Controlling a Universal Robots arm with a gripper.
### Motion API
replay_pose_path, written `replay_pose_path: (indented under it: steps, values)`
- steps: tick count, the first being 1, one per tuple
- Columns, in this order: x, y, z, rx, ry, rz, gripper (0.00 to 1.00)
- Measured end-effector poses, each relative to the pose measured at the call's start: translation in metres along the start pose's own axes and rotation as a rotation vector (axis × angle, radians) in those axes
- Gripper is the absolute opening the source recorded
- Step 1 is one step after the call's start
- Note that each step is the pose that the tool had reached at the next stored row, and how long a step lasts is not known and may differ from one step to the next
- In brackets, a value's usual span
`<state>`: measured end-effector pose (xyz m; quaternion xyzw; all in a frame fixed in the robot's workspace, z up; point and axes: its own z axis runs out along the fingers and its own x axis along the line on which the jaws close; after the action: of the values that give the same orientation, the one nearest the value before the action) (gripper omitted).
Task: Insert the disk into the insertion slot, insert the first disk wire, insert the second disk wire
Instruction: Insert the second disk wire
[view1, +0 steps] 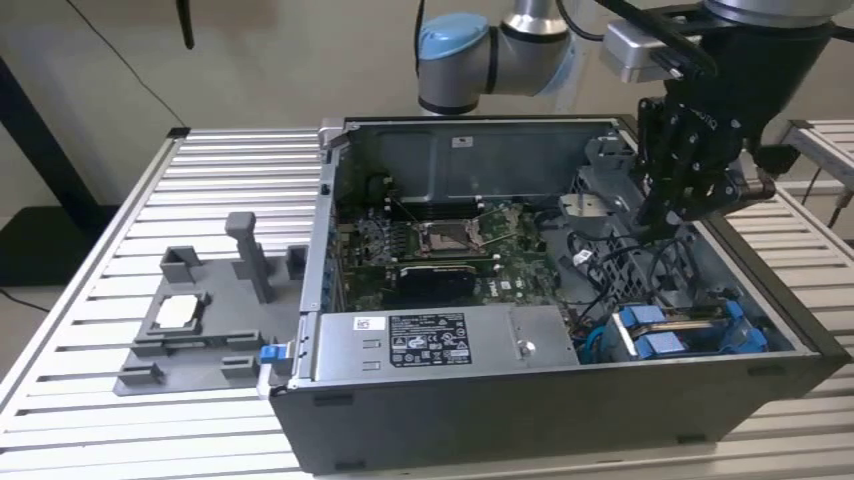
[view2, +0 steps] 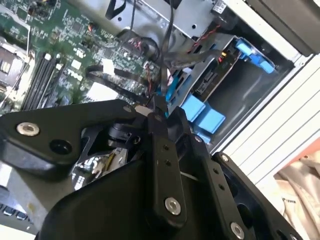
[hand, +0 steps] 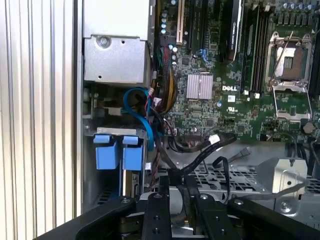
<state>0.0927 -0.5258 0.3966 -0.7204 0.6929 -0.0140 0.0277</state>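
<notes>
The disk (view2: 212, 81) lies in the insertion slot (view1: 650, 333) of the drive cage at the case's front corner on the exterior view's right. Its bright blue frame (view2: 254, 54) shows at the cage's end, and the frame (view1: 743, 333) also shows in the exterior view. Two blue tabs (hand: 118, 152) mark the cage. My gripper (view1: 663, 228) hangs inside the case just behind the cage. In both wrist views its fingers are part open around a thin black disk wire (view2: 163, 75), which loops away over the motherboard. A black plug (hand: 175, 177) sits at my gripper (hand: 175, 186).
The open computer case stands on a slatted metal table (view1: 107, 250). Inside are the motherboard (view1: 441, 250), the grey labelled power-supply box (view1: 427, 340) and a curled blue cable (hand: 140, 112). A grey fixture (view1: 200, 340) stands on the table at the exterior view's left.
</notes>
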Motion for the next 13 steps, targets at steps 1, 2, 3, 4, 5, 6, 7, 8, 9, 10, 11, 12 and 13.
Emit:
replay_pose_path:
  steps: [1,2,3,4,5,6,7,8,9,10,11,12,13]
  values:
    - [-0.0001,0.0023,0.0001,0.0057,0.0019,-0.001,0.27]
    - [-0.0002,0.0044,0.0002,0.0108,0.0045,-0.001,0.27]
    - [-0.0003,0.0065,0.0003,0.0158,0.0077,-0.002,0.27]
    - [-0.0004,0.0088,0.0005,0.0213,0.0112,-0.003,0.27]
    - [-0.0004,0.0107,0.0005,0.0259,0.0145,-0.003,0.27]
    - [-0.0005,0.0124,0.0007,0.0302,0.019,-0.004,0.27]
    - [-0.0005,0.0141,0.0008,0.0336,0.0251,-0.005,0.27]
    - [-0.0006,0.0155,0.001,0.0363,0.0318,-0.006,0.27]
    - [-0.0008,0.0169,0.0013,0.039,0.038,-0.007,0.27]
    - [-0.0009,0.0185,0.0017,0.0418,0.0428,-0.008,0.27]
    - [-0.0013,0.0203,0.0023,0.0453,0.0463,-0.009,0.27]
    - [-0.0021,0.0224,0.0032,0.0505,0.0481,-0.01,0.27]
    - [-0.003,0.0242,0.0041,0.056,0.0492,-0.01,0.27]
